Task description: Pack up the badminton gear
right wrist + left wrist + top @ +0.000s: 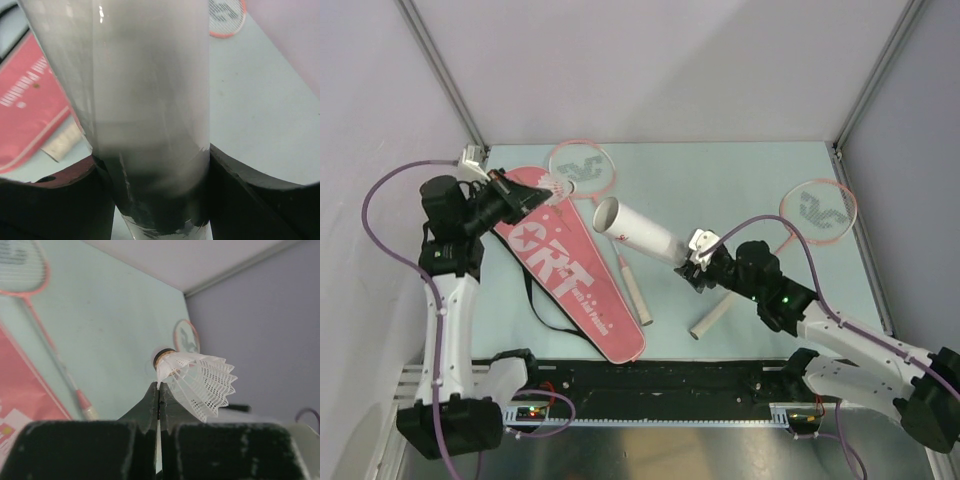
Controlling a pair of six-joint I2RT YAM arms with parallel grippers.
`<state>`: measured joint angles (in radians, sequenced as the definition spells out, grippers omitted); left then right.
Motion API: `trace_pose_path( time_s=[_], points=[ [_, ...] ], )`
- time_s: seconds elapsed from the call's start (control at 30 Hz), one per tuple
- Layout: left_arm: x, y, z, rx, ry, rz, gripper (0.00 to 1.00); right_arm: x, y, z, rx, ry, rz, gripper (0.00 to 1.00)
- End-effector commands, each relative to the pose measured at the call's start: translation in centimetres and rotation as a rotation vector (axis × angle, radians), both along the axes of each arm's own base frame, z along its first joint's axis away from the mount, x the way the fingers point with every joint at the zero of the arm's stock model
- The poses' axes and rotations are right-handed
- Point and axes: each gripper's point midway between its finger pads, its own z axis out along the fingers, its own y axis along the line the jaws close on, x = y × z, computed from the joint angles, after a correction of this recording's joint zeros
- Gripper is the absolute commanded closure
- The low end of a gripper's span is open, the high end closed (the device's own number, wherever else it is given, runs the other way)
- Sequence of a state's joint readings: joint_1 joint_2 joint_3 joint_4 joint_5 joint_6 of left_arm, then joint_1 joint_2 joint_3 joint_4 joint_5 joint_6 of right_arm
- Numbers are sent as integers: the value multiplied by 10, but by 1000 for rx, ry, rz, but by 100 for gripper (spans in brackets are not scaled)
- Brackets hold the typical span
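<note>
Shuttlecock (197, 382) near tube (640, 233) mouth

Top view: high, from the near edge, looking down on whole table (740, 180). Left wrist: raised, facing across table. Right wrist: tight on tube (150, 100). All share pink bag (570, 280).

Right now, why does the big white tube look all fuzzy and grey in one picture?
Right wrist view: the tube is very close to the lens, so it blurs, with a glare streak up top and shadow low down by the right gripper. Left wrist view: the shuttlecock is sharp, the racket behind it soft. Top view: even light, all clear.
</note>
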<state>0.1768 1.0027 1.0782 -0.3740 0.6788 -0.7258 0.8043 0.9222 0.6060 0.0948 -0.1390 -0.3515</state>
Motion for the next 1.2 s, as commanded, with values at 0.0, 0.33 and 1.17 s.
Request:
trace_pose_path(
  time_s=[0.0,0.33,1.17],
  points=[
    [-44,-34,55,20,-214,-215,100,32,-10,25,-46,-204,-60,50],
    [-93,-86,84,1,-303,-509,100,60,-46,23,-177,-316,-143,49],
    [-90,-111,58,-46,-188,-607,100,43,-36,38,-79,-323,-66,50]
  ],
)
